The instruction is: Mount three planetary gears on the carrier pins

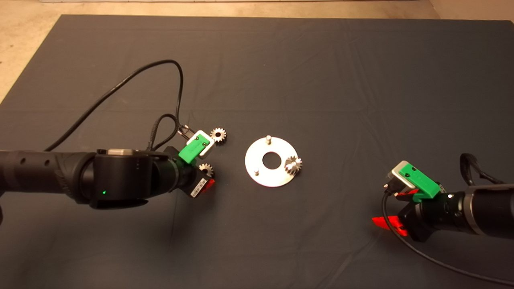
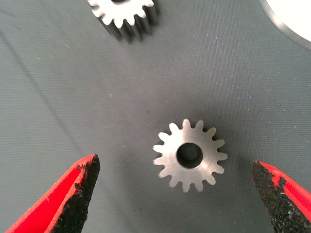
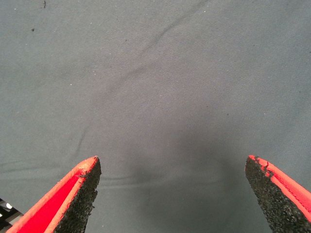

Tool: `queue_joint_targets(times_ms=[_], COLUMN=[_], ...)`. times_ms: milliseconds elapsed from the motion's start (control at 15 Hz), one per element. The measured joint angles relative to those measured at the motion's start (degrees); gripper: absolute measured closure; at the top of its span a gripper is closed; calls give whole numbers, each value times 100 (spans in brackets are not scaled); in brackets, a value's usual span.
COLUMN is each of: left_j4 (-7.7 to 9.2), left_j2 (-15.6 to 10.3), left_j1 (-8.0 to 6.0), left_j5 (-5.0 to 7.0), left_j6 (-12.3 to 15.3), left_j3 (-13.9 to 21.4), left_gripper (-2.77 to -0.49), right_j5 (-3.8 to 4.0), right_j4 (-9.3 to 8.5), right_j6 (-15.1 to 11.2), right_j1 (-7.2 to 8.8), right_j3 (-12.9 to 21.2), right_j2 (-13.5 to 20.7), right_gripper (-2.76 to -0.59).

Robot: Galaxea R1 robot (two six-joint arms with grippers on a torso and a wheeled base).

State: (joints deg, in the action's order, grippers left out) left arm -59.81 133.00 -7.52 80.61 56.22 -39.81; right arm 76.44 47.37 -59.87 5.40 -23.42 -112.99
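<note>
The round silver carrier plate (image 1: 272,176) lies mid-mat with two bare carrier pins (image 1: 268,139) (image 1: 257,172) standing on it. One planetary gear (image 1: 293,165) sits at the plate's right rim and looks slightly tilted. Left of the plate, two more gears lie flat on the mat (image 1: 218,135) (image 1: 206,169). My left gripper (image 1: 205,178) hovers open above the nearer one; in the left wrist view that gear (image 2: 189,155) lies between the spread fingers of the left gripper (image 2: 175,163), untouched. The other loose gear (image 2: 124,14) and the plate's rim (image 2: 291,22) show beyond it.
My right gripper (image 1: 395,208) waits open low over bare mat at the lower right, and the right gripper (image 3: 172,162) has only wrinkled mat between its fingers. A black cable (image 1: 120,86) loops across the mat behind the left arm.
</note>
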Motion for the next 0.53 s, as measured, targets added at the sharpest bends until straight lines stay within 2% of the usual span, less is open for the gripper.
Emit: queue_joint_targets(times_ms=[133, 267, 533], left_j4=[-94, -214, -286], left_j2=[0, 2, 16], left_j1=[181, 215, 214], left_j5=[-29, -45, -76], left_j6=[0, 0, 0], left_j3=[-62, -63, -71], left_gripper=[-222, -222, -222], right_j5=[2, 5, 11], right_j4=[0, 0, 1], right_j6=[0, 0, 0], right_j1=[0, 0, 0], right_j3=[0, 0, 0], right_j2=[1, 0, 1], right_gripper=[-220, -220, -220])
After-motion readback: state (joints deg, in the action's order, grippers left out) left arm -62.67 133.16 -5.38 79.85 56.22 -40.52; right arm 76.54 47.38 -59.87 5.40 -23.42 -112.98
